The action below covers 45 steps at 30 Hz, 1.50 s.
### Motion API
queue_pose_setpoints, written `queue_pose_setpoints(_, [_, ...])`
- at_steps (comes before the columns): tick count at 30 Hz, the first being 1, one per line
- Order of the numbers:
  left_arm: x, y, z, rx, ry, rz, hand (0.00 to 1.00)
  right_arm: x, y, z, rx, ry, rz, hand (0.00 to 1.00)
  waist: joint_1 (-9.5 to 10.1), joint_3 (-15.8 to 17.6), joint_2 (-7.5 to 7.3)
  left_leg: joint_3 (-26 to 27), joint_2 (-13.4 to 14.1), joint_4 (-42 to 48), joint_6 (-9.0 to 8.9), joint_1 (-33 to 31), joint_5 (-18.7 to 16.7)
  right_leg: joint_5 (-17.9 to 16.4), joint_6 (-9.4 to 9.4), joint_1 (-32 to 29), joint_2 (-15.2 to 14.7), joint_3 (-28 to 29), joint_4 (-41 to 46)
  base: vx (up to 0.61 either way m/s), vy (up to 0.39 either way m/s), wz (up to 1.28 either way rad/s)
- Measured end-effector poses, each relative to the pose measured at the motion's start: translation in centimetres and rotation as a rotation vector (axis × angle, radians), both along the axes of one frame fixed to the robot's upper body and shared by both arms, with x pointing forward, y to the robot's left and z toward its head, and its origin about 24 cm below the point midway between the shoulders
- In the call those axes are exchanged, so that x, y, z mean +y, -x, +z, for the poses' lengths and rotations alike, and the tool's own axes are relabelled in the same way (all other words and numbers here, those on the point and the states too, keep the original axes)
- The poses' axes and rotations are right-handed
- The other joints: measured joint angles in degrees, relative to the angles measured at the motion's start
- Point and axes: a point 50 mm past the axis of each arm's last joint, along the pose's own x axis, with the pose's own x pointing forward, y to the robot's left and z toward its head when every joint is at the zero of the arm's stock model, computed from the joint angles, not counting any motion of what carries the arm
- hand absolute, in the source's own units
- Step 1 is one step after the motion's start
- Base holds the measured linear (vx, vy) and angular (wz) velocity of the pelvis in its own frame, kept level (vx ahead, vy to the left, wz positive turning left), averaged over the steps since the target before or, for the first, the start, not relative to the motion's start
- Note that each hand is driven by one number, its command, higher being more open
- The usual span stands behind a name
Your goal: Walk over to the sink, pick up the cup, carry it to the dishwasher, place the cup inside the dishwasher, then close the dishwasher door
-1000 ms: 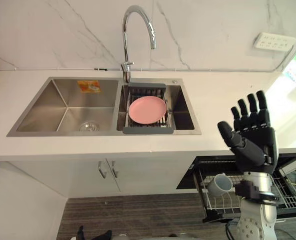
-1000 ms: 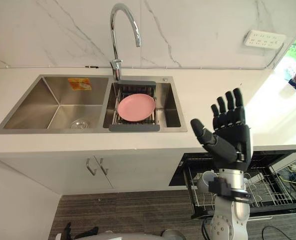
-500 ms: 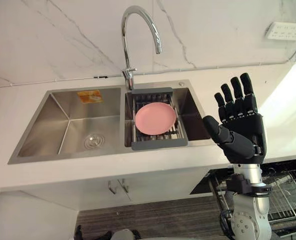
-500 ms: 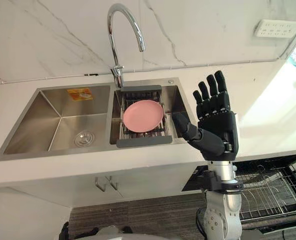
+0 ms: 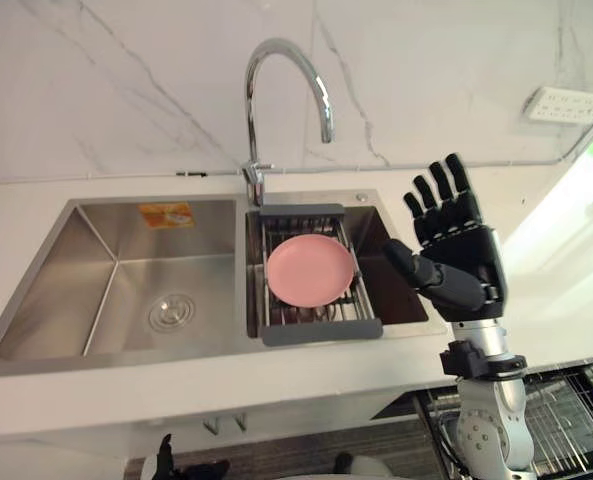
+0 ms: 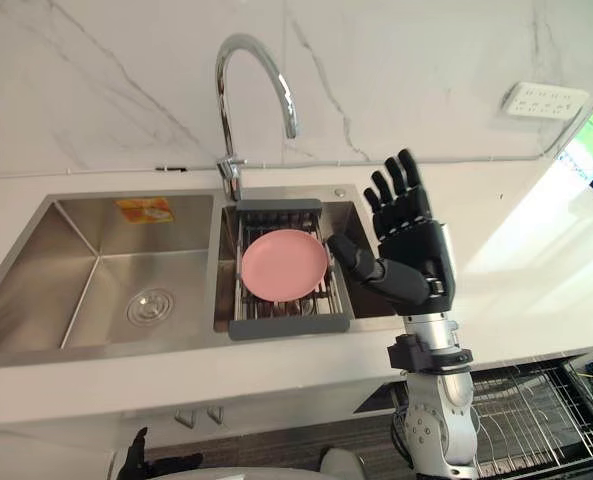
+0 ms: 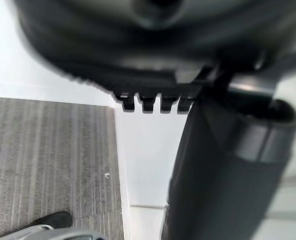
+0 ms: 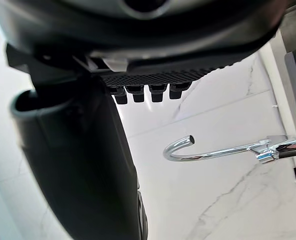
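Note:
My right hand (image 5: 456, 260) is raised with its fingers straight and spread and its palm facing the sink (image 5: 126, 206). It hangs over the right end of the sink's right basin and holds nothing. In its wrist view the right hand (image 8: 138, 30) shows straight fingertips with the tap (image 8: 212, 150) beyond them. The left hand (image 7: 138, 40) hangs low beside white cabinet fronts above the floor, fingers straight and empty. The open dishwasher's wire rack (image 5: 566, 420) shows below the counter at the lower right.
A pink plate (image 5: 310, 270) lies on a grey drainer rack (image 5: 321, 330) set across the right basin. A tall curved tap (image 5: 276, 60) stands behind the basins. The left basin (image 5: 156, 290) holds only its drain. A wall socket (image 5: 566, 103) sits at the far right.
The camera has moved closer to the sink and the counter fills more of the view. My right hand has shifted left, from above the dishwasher rack to beside the right basin.

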Motion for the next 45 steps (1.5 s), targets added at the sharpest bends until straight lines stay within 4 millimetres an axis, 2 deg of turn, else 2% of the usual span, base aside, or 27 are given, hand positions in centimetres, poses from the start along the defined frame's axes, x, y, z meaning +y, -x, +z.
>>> queue_pose_setpoints(5, [-0.1, -0.1, 0.0, 0.001, -0.007, -0.027, 1.0, -0.4, -0.9, 0.9, 0.01, 0.176, -0.023, 1.0, 0.08, 0.2, 0.36, -0.3, -0.3, -1.7, -0.67, 0.0, 0.5, 4.7, 0.46, 3.5, 0.9, -0.1, -9.1, 0.0, -0.008, 0.01])
queue_pose_setpoints(8, [-0.1, -0.1, 0.0, 0.003, -0.01, -0.038, 1.0, -0.3, -1.4, 1.0, 0.025, 0.333, -0.063, 1.0, 0.32, 0.2, 0.43, -0.3, -0.9, -2.3, -0.48, -0.4, 0.9, 5.9, 0.61, 3.8, 0.7, -0.1, -11.2, -0.04, -0.003, 0.01])
queue_pose_setpoints(13, [-0.2, -0.2, 0.0, 0.005, -0.009, -0.043, 1.0, -1.0, -1.9, 1.4, 0.025, 0.778, -0.146, 1.0, 0.55, 0.4, 0.67, -0.9, -1.1, -3.1, -0.35, -0.8, 1.4, 6.0, 0.66, 3.3, 0.6, -0.6, -11.3, -0.02, -0.016, 0.06])
queue_pose_setpoints(16, [-0.3, -0.3, 0.0, 0.01, -0.018, -0.07, 1.0, -1.3, -2.9, 3.0, -0.038, 1.036, -0.175, 1.0, 0.51, 0.4, 0.7, -1.0, -1.1, -3.3, -0.26, -1.3, 1.6, 6.1, 0.59, 2.9, 0.6, -0.7, -11.3, -0.04, -0.025, 0.02])
queue_pose_setpoints(21, [-0.3, -0.4, 0.0, 0.019, -0.019, -0.078, 1.0, -0.7, -4.5, 5.2, -0.114, 1.278, -0.206, 1.0, 0.55, 0.3, 0.7, -1.8, -1.2, -3.3, -0.16, -1.7, 2.0, 6.1, 0.49, 2.9, 0.5, -1.4, -11.3, -0.05, -0.023, 0.07])
queue_pose_setpoints(24, [-0.2, -0.4, -0.1, 0.027, -0.018, -0.078, 1.0, 0.4, -5.2, 5.3, -0.133, 1.399, -0.184, 1.0, 0.71, 0.1, 0.59, -2.4, -1.4, -3.8, -0.22, -2.0, 2.6, 6.3, 0.32, 2.7, 0.4, -2.0, -11.4, -0.05, -0.019, 0.11])
queue_pose_setpoints(29, [-0.3, -0.9, -0.1, 0.029, -0.016, -0.09, 1.0, 1.0, -6.4, 2.9, -0.033, 1.502, -0.096, 1.0, 1.99, 0.0, 0.52, -3.5, -1.7, -4.7, -0.46, -2.1, 3.6, 6.5, 0.08, 2.6, 0.2, -3.1, -11.4, -0.05, -0.017, 0.1])
queue_pose_setpoints(30, [0.3, -0.6, 0.0, 0.036, -0.017, -0.073, 1.0, 0.4, -8.0, 1.5, 0.084, 1.528, -0.044, 1.0, 1.99, 1.0, -1.01, -5.6, -2.1, -7.0, -0.34, -1.9, 5.1, 7.2, -0.06, 1.9, 0.0, -3.5, -11.7, -0.02, -0.002, 0.07])
queue_pose_setpoints(36, [0.3, -0.6, 0.0, 0.036, -0.017, -0.071, 1.0, 0.4, -8.0, 1.6, 0.084, 1.528, -0.044, 1.0, 1.93, 1.0, -1.02, -5.6, -2.1, -7.0, -0.34, -1.9, 5.1, 7.2, -0.05, 1.9, 0.0, -3.5, -11.7, 0.0, 0.0, 0.0])
queue_pose_setpoints(39, [0.3, -0.6, 0.0, 0.038, -0.017, -0.071, 1.0, 0.7, -7.7, 2.2, 0.056, 1.522, -0.055, 1.0, 1.93, 1.0, -1.0, -5.4, -1.9, -6.9, -0.3, -2.1, 5.2, 7.2, -0.05, 1.9, -0.1, -3.4, -11.4, 0.0, 0.0, 0.0])
queue_pose_setpoints(41, [0.3, -0.6, 0.0, 0.041, -0.018, -0.069, 1.0, 1.4, -6.8, 3.0, -0.001, 1.509, -0.065, 1.0, 1.99, 1.0, -0.99, -5.3, -1.8, -6.8, -0.31, -2.1, 5.2, 7.2, -0.06, 1.9, -0.2, -3.5, -11.4, 0.0, 0.0, 0.0])
queue_pose_setpoints(45, [0.3, -0.6, 0.0, 0.047, -0.019, -0.066, 1.0, 2.4, -5.1, 3.4, -0.057, 1.484, -0.049, 1.0, 2.03, 1.0, -0.99, -5.2, -1.8, -6.8, -0.34, -2.0, 5.2, 7.2, -0.06, 2.2, -0.3, -3.7, -11.4, 0.0, 0.0, 0.01])
